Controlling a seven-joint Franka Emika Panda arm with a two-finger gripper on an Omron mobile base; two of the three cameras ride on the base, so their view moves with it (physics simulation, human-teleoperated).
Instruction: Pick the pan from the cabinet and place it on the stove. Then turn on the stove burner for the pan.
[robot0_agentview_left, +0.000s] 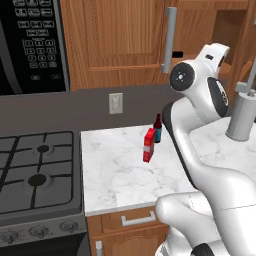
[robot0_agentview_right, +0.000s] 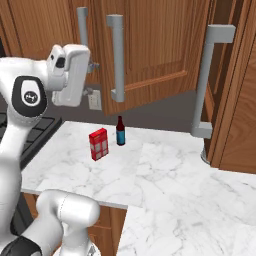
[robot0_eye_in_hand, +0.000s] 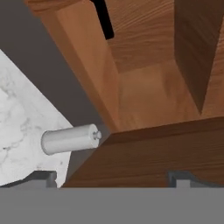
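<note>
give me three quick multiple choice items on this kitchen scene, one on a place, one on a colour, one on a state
1. Where does the dark bottle stand?
A. on the stove
B. on the marble counter, beside the red box
C. inside the cabinet

2. What colour is the box?
A. red
B. green
C. yellow

3. How is the cabinet door?
A. swung open
B. shut flat
C. missing

Key: 1 B, bottle and box share the white counter; 2 A, its faces are red; 3 A, the door angles out over the counter.
</note>
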